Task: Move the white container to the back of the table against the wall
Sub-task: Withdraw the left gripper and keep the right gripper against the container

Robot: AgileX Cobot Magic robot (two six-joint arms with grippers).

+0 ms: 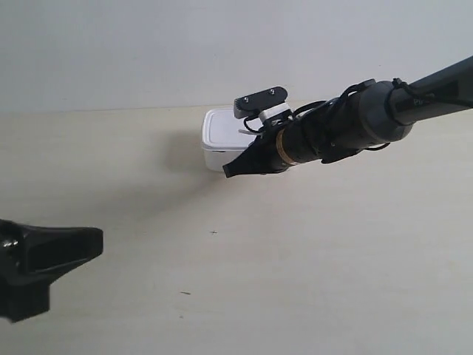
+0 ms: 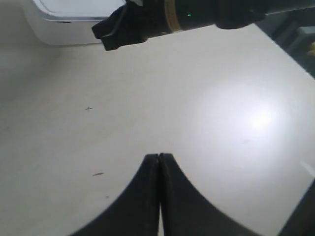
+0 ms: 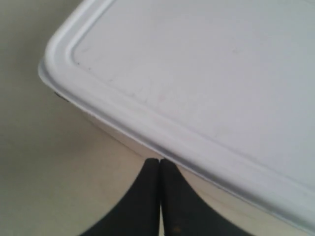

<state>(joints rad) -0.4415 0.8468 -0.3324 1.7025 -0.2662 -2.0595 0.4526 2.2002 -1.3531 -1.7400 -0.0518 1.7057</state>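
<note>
The white container (image 1: 222,137) stands lid-on at the back of the pale table (image 1: 295,259), close to the grey-white wall (image 1: 148,52). My right gripper (image 1: 229,173) is shut and empty, its tips pressed against the container's front side just under the lid rim. In the right wrist view the lid (image 3: 206,73) fills most of the picture and the shut gripper (image 3: 160,162) meets the box wall below the rim. My left gripper (image 2: 159,156) is shut on nothing, high over bare table, far from the container (image 2: 64,22).
The right arm (image 1: 355,118) reaches in from the exterior view's right, above the table. The left gripper's black body (image 1: 37,259) sits at that view's lower left. A few tiny dark specks (image 1: 213,232) mark the tabletop.
</note>
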